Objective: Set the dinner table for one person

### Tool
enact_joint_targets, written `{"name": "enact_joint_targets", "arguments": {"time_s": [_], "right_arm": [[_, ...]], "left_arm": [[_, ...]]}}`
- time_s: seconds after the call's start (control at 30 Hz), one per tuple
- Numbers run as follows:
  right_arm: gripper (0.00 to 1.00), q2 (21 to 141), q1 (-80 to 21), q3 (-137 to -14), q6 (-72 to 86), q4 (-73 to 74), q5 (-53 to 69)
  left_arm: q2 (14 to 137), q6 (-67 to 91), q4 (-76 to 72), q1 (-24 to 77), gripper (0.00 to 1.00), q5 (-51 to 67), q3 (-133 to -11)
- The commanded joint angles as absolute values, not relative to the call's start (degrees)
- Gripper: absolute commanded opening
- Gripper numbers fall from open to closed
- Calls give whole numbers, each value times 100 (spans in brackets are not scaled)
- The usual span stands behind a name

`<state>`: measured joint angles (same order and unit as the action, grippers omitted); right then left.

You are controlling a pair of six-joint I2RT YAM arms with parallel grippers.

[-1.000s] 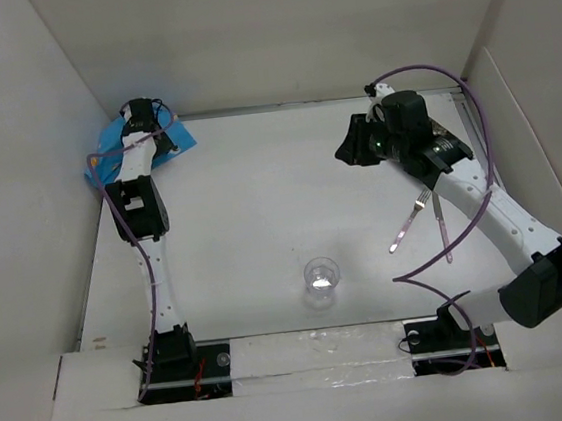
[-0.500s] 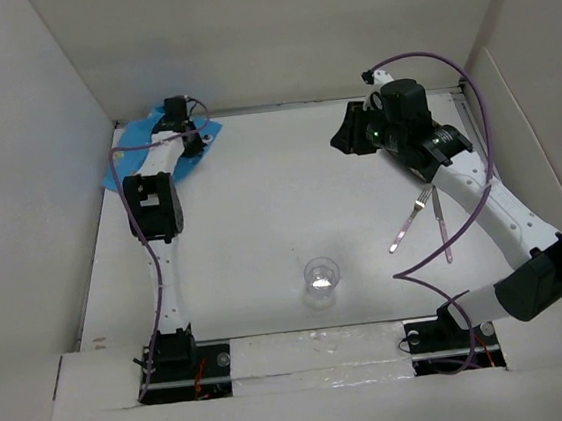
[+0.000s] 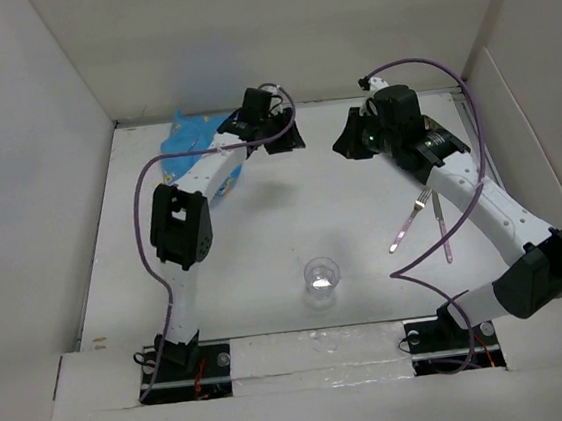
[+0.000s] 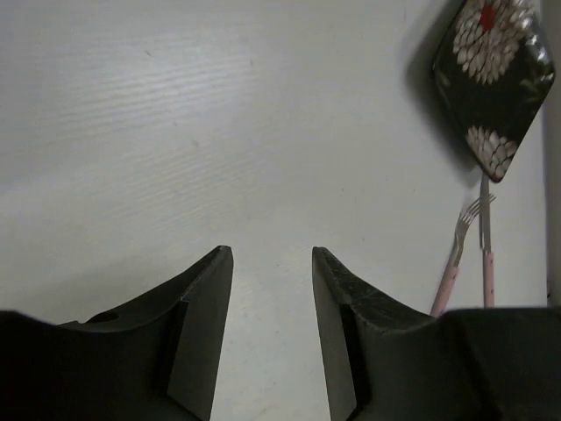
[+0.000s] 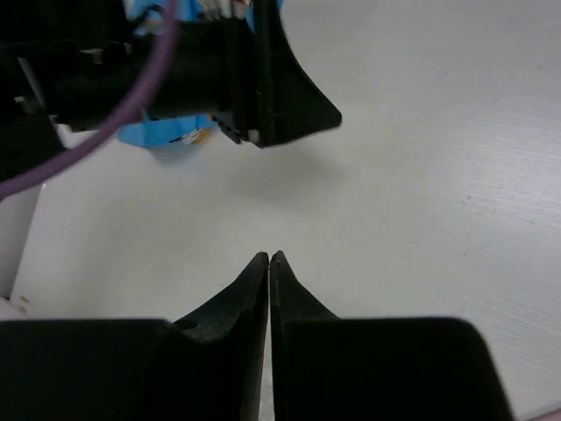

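The white dinner table (image 3: 252,224) holds a clear glass (image 3: 321,277) at the near middle. A pink-handled fork (image 3: 410,219) and a knife (image 3: 442,229) lie at the right. A black flower-print plate (image 4: 493,83) shows in the left wrist view beyond the fork (image 4: 456,254); in the top view the right arm mostly hides it. My left gripper (image 3: 290,137) is open and empty over bare table at the back middle (image 4: 272,254). My right gripper (image 3: 343,147) is shut and empty (image 5: 269,259), facing the left gripper (image 5: 263,79) a short way off.
A crumpled blue cartoon-print cloth mat (image 3: 188,135) lies at the back left behind the left arm; it also shows in the right wrist view (image 5: 175,140). White walls enclose the table on the back, left and right.
My left arm has swung from the back left corner rightwards to the back middle. The blue mat now lies further right and bunched. The right gripper has barely moved.
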<state>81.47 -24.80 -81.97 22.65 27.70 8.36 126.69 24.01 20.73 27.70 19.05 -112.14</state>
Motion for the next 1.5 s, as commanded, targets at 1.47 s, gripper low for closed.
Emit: {"name": "enact_joint_targets", "arguments": {"time_s": [1.47], "right_arm": [[43,7664,-3146,-7348,2338,2241,642]], "left_arm": [[10407,4412,1345,-483,48,-1732,-6742]]}}
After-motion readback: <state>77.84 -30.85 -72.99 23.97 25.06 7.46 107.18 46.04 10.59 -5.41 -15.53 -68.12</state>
